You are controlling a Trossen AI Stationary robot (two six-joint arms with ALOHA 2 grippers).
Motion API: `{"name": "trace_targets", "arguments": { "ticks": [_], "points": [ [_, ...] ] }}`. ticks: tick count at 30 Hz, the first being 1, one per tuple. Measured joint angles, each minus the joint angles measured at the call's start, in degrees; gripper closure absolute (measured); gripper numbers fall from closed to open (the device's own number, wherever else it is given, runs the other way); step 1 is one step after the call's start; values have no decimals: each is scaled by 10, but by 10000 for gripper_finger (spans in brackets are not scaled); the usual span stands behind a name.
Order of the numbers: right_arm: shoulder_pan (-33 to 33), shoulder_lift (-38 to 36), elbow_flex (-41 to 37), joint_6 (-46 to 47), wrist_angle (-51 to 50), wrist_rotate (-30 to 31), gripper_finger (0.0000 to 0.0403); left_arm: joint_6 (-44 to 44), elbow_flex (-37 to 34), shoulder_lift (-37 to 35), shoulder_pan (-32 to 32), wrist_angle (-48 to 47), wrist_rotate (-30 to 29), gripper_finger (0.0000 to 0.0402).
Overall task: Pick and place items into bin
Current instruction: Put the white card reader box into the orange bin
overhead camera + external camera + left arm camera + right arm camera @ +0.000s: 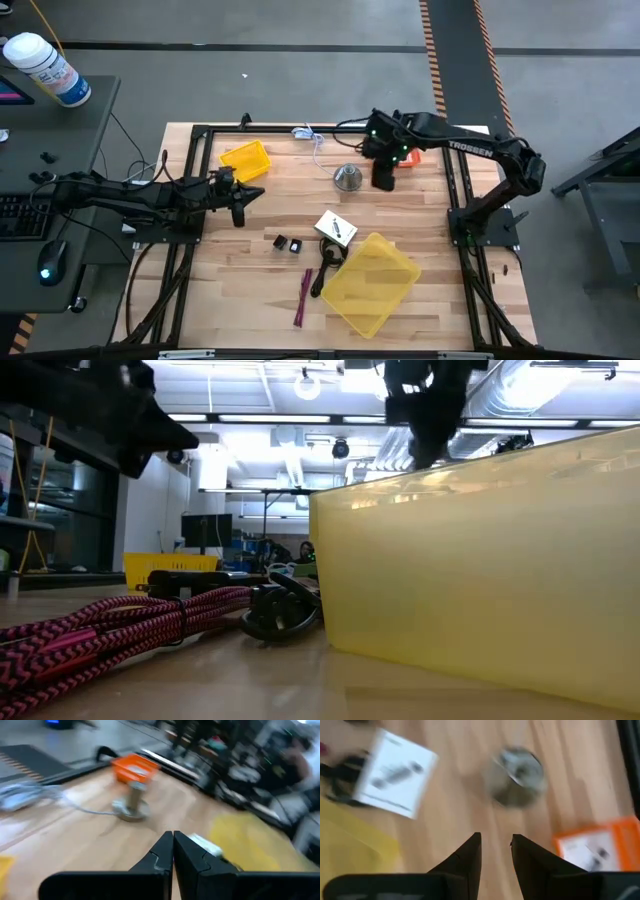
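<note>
The large yellow bin [372, 282] lies near the table's near edge and fills the right of the low view [480, 580]. A white card [335, 229] rests flat beside its far corner. Two tiny black cubes [281, 241] [295, 245] sit to the left of the card. The black cable coil [328, 265] lies against the bin's left side. The maroon stick [304, 297], braided in the low view [120, 625], lies near the near edge. My left gripper [240, 205] is shut, held above the table's left part. My right gripper [383, 178] is open, raised beside the silver dome [347, 177].
A small yellow bin [246, 160] stands at the far left of the table. An orange tray [595, 847] holding a white card sits at the far right, under my right arm. A thin white-blue cord [312, 138] lies at the far edge. Bare wood lies near the left edge.
</note>
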Motion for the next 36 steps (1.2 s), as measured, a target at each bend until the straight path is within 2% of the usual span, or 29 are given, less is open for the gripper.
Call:
{"name": "trace_targets", "arguments": {
  "ticks": [3,6,13,23,26,31,36],
  "points": [
    [37,0,13,30,13,6,304,22,0,21,0,5,73,401],
    [64,0,19,66,24,6,304,46,17,66,0,-2,112,401],
    [99,0,20,187,40,39,304,184,127,239,0,-11,111,401],
    [136,-4,19,237,-72,31,304,354,290,488,0,-61,118,399],
    [149,-19,19,258,-82,39,304,364,327,534,0,-77,129,381],
    [179,-70,15,298,-92,95,304,363,357,575,0,-68,134,325],
    [205,-151,-49,352,-74,97,304,376,361,587,0,-57,134,266]
  ]
}}
